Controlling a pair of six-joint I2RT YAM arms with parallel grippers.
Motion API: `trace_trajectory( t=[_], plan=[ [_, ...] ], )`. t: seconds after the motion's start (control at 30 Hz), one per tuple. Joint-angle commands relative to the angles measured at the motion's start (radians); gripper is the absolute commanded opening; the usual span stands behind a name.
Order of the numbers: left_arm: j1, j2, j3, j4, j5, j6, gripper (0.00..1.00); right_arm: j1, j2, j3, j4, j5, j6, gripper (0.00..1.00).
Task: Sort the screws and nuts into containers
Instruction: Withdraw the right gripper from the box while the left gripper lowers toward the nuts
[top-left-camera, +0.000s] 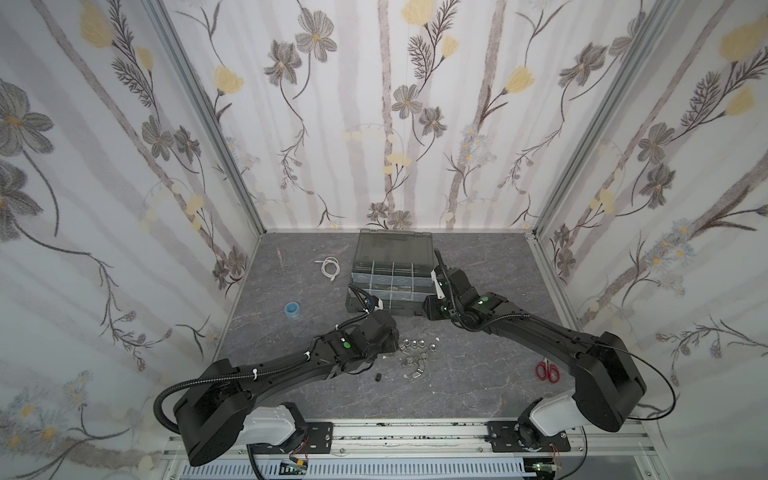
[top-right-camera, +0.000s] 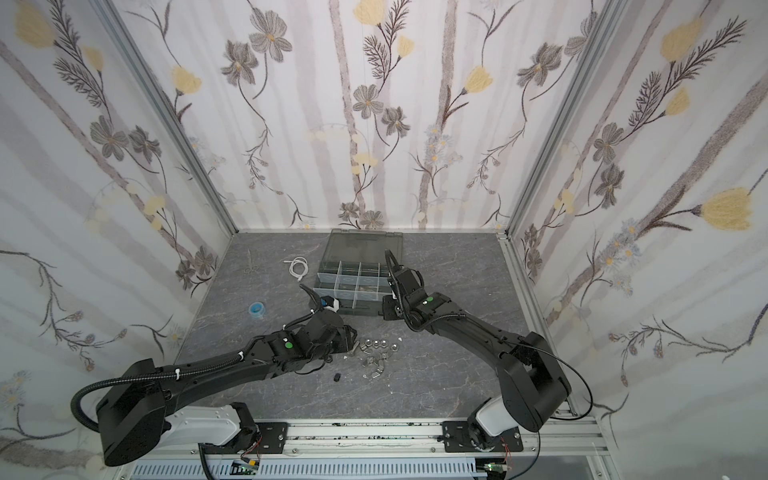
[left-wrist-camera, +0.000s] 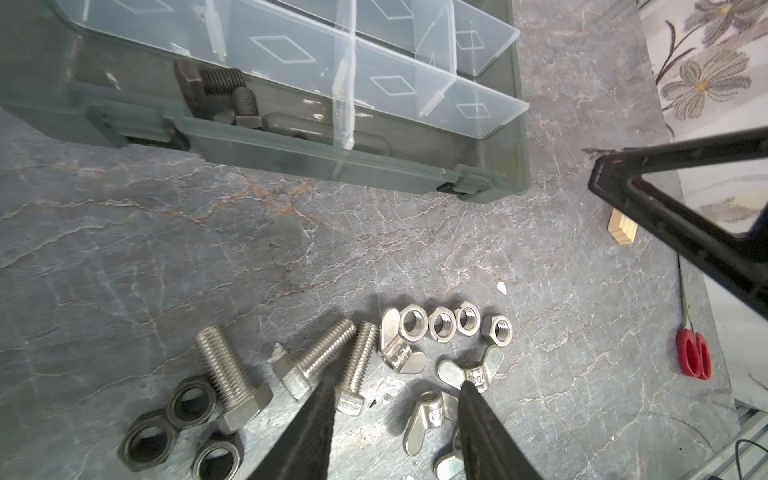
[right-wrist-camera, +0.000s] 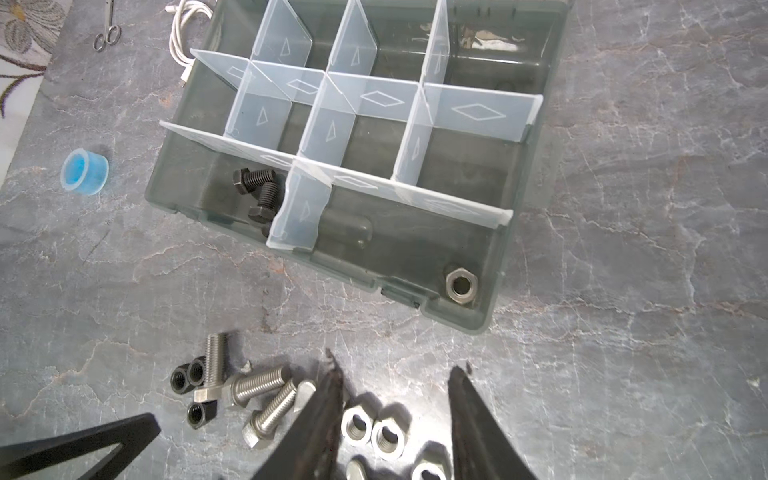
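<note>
Both pincers hung open and empty: the left gripper (left-wrist-camera: 397, 384) over the loose silver bolts (left-wrist-camera: 324, 353) and nuts (left-wrist-camera: 449, 324) on the table (left-wrist-camera: 166, 249), the right gripper (right-wrist-camera: 397, 368) near the case (right-wrist-camera: 345, 272). Two black bolts (right-wrist-camera: 259, 189) and one nut (right-wrist-camera: 461, 286) lay in its near compartments.

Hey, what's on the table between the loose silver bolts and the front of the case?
Nothing: only bare tabletop separates the bolts and the case, clearest in the left wrist view.
</note>
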Motion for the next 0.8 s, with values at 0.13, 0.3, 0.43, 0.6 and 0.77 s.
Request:
trace_trajectory(
  t=[0.13,0.3,0.43,0.6,0.77],
  plan=[
    [-0.029,0.078,0.052,0.007,0.006,0.033,0.5,-0.021,-0.028,-0.062,0.057,-0.001,0.032,0.43],
    [-0.056,0.169,0.117,0.005,0.043,0.076,0.5,-0.03,-0.066,-0.066,0.067,-0.008,0.039,0.43],
    [-0.085,0.264,0.198,-0.002,0.067,0.133,0.49,-0.052,-0.093,-0.088,0.065,-0.008,0.037,0.43],
    [-0.118,0.385,0.313,-0.045,0.08,0.204,0.48,-0.105,-0.155,-0.148,0.066,-0.015,0.036,0.44],
    [-0.144,0.504,0.455,-0.123,0.074,0.262,0.47,-0.17,-0.235,-0.215,0.066,-0.018,0.035,0.44]
  ],
)
